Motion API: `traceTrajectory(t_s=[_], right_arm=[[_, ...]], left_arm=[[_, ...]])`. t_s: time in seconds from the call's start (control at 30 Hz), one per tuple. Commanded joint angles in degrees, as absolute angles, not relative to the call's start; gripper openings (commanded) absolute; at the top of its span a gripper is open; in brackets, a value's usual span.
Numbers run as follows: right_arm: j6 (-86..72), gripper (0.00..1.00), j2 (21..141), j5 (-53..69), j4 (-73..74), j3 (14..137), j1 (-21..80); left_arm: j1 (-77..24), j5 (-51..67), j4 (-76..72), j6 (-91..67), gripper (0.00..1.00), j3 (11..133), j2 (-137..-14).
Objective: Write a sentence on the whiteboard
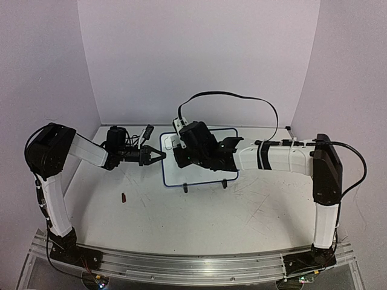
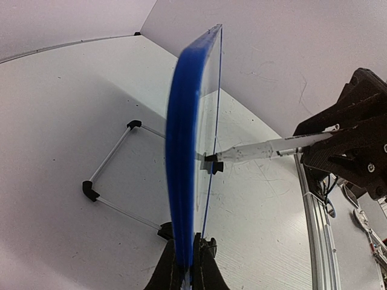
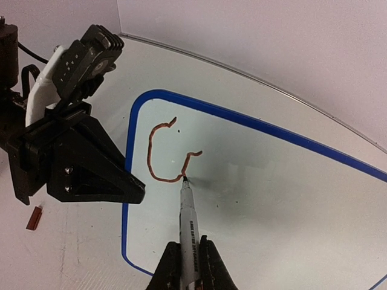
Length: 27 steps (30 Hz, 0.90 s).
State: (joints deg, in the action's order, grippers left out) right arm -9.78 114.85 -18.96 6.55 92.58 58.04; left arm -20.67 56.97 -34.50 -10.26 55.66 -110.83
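Overhead, the whiteboard [image 1: 172,174] stands toward the back of the surface [image 1: 199,223], about midway between my two arms. It is a small glossy white panel in a thin dark-blue frame with rounded corners, on two black clip feet [image 1: 185,188]. My left claw [image 1: 158,156] meets its left edge, and my right arm reaches across its face, hiding much of it. A small reddish-brown piece [image 1: 123,197] lies alone on the surface, to the left of the board and nearer my bases.

Through my left wrist camera I see the board edge-on, upright, its blue frame [image 2: 181,151] running up from my left claw [image 2: 188,261], which is pinched narrow on that edge. A wire stand [image 2: 112,175] with black corners lies on the surface on the board's far side. From the right a marker [image 2: 266,148] comes in level, its tip touching the white face.

Through my right wrist camera, my right claw [image 3: 188,263] is clamped tight on the marker [image 3: 188,220], with the tip pressed to the board. Of the sentence [image 3: 149,154] only a loopy reddish-brown "C" shows, with a short hooked stroke rising from its foot, in the upper left of the panel.
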Motion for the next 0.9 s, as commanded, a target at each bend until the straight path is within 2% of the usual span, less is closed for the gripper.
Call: traceTrajectory(t_s=[0.0, 0.87], right_arm=[[-10.72, 0.00, 111.86, -20.91, 6.71, 91.46, 57.76], [-9.94, 0.00, 111.51, -26.21, 6.33, 92.41, 57.79]], left_arm=[[-20.45, 52.49, -33.41, -7.91, 0.00, 55.86, -109.13], [-20.39, 52.56, -33.24, -7.84, 0.00, 55.91, -109.30]])
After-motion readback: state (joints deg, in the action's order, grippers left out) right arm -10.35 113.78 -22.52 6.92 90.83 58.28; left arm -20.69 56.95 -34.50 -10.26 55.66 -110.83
